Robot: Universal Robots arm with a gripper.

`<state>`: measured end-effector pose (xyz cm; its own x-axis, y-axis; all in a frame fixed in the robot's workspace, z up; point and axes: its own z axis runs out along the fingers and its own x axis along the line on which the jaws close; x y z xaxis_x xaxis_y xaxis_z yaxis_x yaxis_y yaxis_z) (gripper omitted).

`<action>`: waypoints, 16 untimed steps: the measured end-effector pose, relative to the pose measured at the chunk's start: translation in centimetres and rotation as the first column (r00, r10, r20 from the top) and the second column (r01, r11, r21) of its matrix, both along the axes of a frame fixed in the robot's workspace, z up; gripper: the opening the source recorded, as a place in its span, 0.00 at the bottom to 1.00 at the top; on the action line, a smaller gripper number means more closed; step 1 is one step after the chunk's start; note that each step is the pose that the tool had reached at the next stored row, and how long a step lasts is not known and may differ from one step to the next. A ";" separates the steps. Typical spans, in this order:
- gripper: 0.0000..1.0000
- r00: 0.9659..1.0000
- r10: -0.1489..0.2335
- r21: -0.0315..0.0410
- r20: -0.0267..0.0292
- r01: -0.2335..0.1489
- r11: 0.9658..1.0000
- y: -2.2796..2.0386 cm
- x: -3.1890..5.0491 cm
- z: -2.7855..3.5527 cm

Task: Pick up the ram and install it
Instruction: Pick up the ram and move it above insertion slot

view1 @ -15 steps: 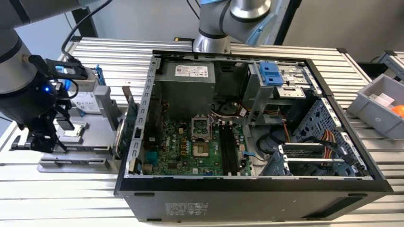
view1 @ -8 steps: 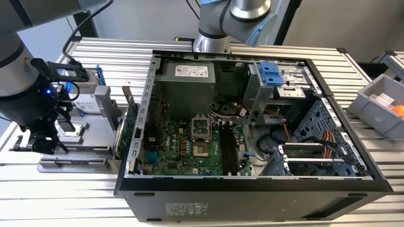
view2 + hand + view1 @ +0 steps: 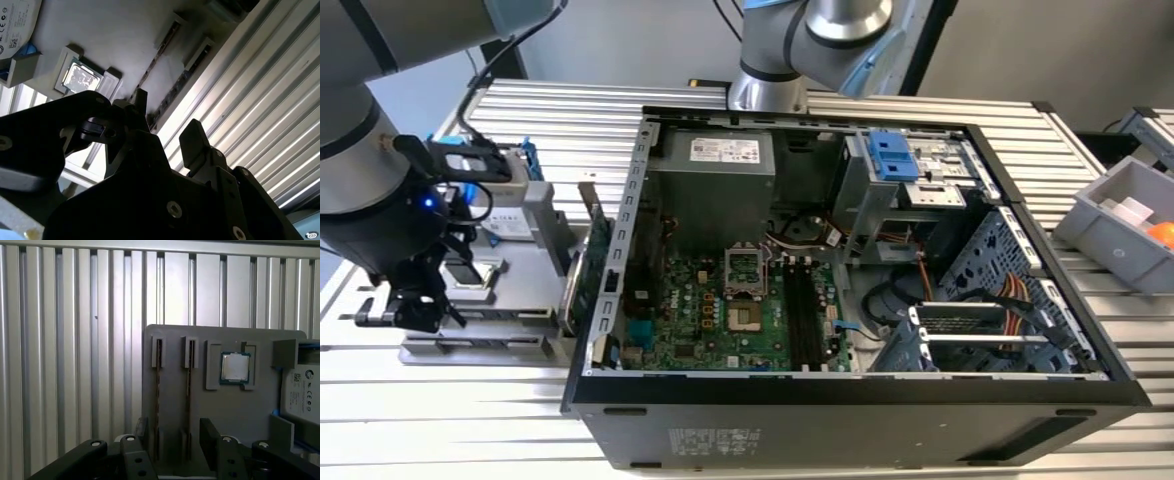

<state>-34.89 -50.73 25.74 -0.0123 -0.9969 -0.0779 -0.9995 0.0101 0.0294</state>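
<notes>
Two ram sticks stand on edge in slots of a grey holder point(image 3: 220, 410). In the first wrist view one ram point(image 3: 158, 385) and the other ram point(image 3: 190, 385) run side by side beside a square silver processor point(image 3: 235, 367). In the second wrist view the same two show as a ram point(image 3: 159, 54) and a second ram point(image 3: 176, 91). My gripper point(image 3: 175, 426) hangs open above the near ends of both sticks, holding nothing, and both sticks lie within the gap between its fingers point(image 3: 209, 432). The exterior view shows my gripper point(image 3: 411, 305) over the holder point(image 3: 480, 335) at that view's left.
The open computer case point(image 3: 854, 390) with its motherboard point(image 3: 720, 310) lies in the middle of the ribbed aluminium table point(image 3: 560, 110). A hard drive point(image 3: 304, 385) sits on the holder past the processor. A second arm's base point(image 3: 767, 85) stands behind the case. A grey bin point(image 3: 1121, 225) stands at the exterior view's right.
</notes>
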 end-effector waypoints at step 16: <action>1.00 1.000 0.002 -0.007 0.000 -0.002 1.000 0.00 0.00 -0.83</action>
